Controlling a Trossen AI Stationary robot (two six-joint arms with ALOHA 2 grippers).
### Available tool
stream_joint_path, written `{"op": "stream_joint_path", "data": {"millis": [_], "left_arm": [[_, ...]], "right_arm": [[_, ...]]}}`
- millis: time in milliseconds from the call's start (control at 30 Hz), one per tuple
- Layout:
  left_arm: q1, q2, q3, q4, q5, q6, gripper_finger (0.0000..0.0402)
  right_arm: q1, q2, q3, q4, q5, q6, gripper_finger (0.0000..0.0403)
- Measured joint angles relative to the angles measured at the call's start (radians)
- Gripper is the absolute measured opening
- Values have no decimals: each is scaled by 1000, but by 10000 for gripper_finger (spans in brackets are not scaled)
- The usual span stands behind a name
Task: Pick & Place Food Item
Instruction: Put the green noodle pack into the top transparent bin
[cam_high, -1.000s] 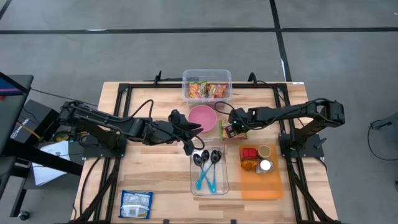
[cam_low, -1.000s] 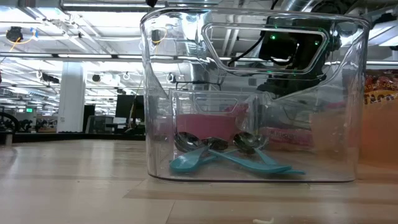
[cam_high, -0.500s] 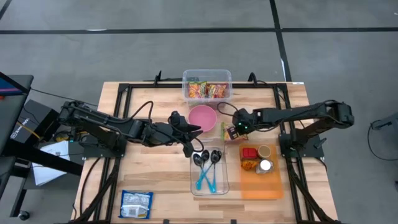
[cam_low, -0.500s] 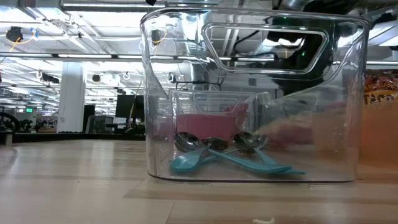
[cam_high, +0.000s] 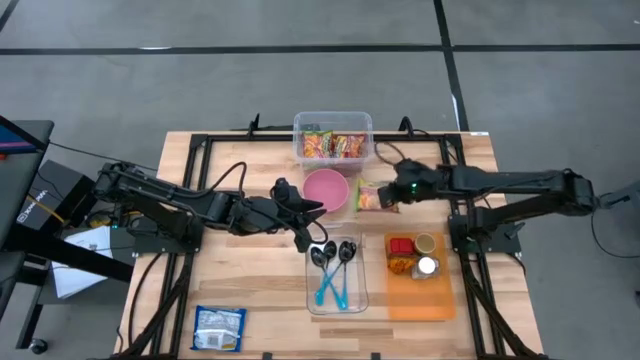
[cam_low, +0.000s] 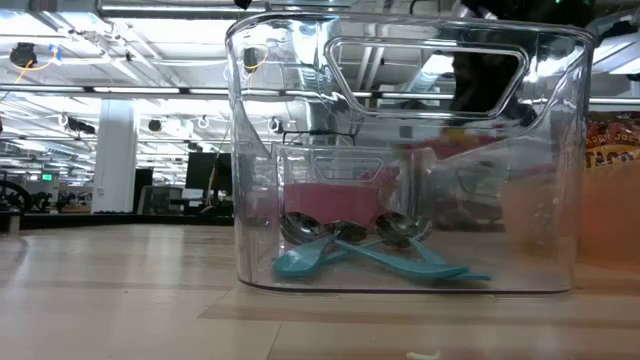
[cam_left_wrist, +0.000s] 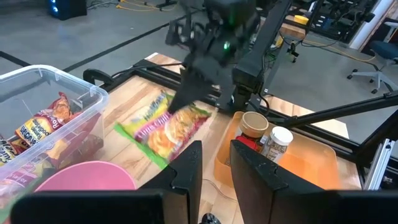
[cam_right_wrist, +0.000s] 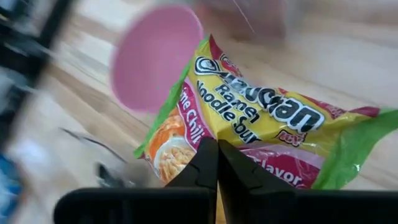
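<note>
A yellow-green ramen packet (cam_high: 371, 196) hangs beside the pink bowl (cam_high: 326, 188), with my right gripper (cam_high: 390, 194) shut on it. The left wrist view shows the packet (cam_left_wrist: 163, 129) slanting under that gripper (cam_left_wrist: 186, 93), above the wood. My left gripper (cam_high: 315, 208) waits at the bowl's near-left side. Its fingers (cam_left_wrist: 189, 168) stand a little apart with nothing between them. My right gripper pinches one edge of the ramen packet (cam_right_wrist: 214, 134) between its two fingers. The fingers come from the table's right side, slanting down. The packet hangs tilted below and ahead of them, printed face up, its lower end (cam_left_wrist: 134, 134) toward the bowl.
A clear bin of snack packets (cam_high: 333, 138) stands at the far edge. A clear tray with teal-handled spoons (cam_high: 337, 270) lies near the middle front. An orange tray (cam_high: 420, 290) with jars sits at the right. A blue-white packet (cam_high: 218, 328) lies front left.
My right gripper has risen, tipping less steeply, still shut on the ramen packet. The packet has come up off the table with it and now shows its printed face.
</note>
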Motion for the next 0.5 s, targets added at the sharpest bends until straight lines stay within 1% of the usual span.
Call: {"op": "stream_joint_path", "data": {"millis": [100,200,367,500], "left_arm": [[0,0,0,-1,0,0,76],[0,0,0,-1,0,1,76],[0,0,0,-3,0,2,76],[0,0,0,-11,0,1,76]], "right_arm": [[-16,-31,1,64,-1,0,0],[-37,-36,13,103,-4,0,0],[-83,11,116,107,-4,-56,0],[-150,76,231,88,-17,-121,0]]}}
